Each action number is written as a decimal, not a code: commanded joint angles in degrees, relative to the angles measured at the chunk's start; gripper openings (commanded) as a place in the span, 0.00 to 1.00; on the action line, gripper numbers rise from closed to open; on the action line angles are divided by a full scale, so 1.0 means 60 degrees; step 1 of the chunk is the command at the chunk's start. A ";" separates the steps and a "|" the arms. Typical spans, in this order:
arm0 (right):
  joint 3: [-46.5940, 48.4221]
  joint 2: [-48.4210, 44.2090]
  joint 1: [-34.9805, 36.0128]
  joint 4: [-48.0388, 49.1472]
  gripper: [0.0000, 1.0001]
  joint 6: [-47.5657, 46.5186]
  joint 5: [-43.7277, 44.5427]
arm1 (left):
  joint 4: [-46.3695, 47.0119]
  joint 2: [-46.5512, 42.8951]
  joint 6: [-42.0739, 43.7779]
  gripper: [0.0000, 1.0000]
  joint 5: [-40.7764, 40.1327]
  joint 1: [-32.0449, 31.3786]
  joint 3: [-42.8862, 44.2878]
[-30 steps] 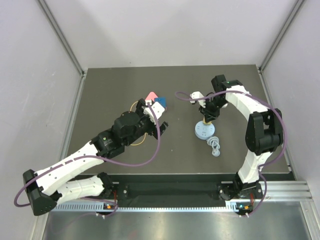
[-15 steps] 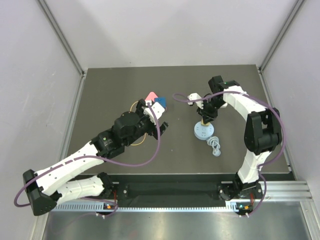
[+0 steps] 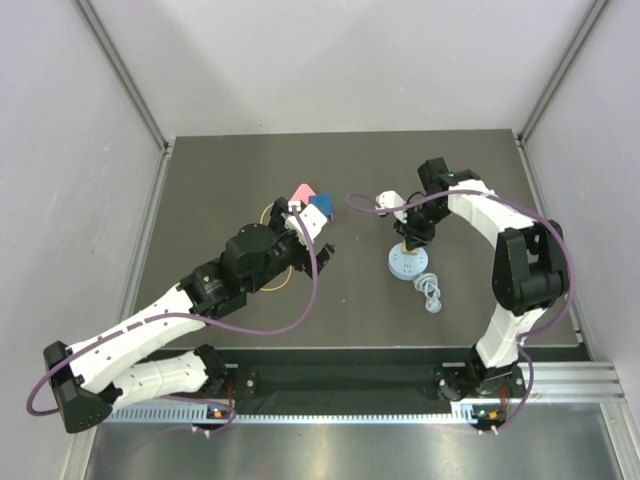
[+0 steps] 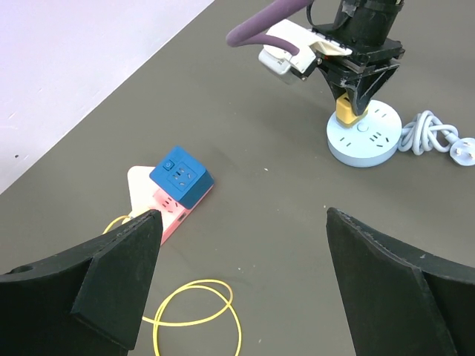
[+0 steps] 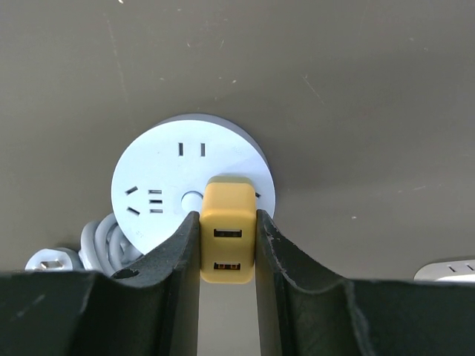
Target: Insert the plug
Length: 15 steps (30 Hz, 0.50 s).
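Observation:
My right gripper (image 5: 226,222) is shut on a yellow USB plug (image 5: 227,239) and holds it over the rim of a round pale-blue socket disc (image 5: 159,178). In the top view the gripper (image 3: 411,238) stands at the disc's (image 3: 410,265) far edge. The left wrist view shows the plug (image 4: 346,111) touching or just above the disc (image 4: 371,141); I cannot tell which. My left gripper (image 4: 241,282) is open and empty, hovering over the mat left of centre (image 3: 318,242).
A blue cube adapter (image 4: 180,175) sits on a pink and white power strip (image 4: 159,206) with a yellow cable loop (image 4: 194,315) beside it. The disc's grey coiled cord and plug (image 3: 430,294) lie to its near right.
My right gripper with the yellow plug has hardly moved. The left arm has barely moved.

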 commanded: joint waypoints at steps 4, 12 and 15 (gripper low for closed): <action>-0.0976 0.0510 0.0272 0.0394 0.00 0.0077 0.0707 | 0.0601 -0.0253 0.0114 0.96 -0.0118 -0.0034 -0.0065; -0.1723 0.0525 0.0155 0.0819 0.00 0.0165 0.0619 | 0.0616 -0.0297 0.0114 0.96 -0.0118 -0.0034 -0.0079; -0.1783 0.0466 0.0096 0.1023 0.00 0.0194 0.0619 | 0.0630 -0.0283 0.0129 0.96 -0.0118 -0.0034 -0.0079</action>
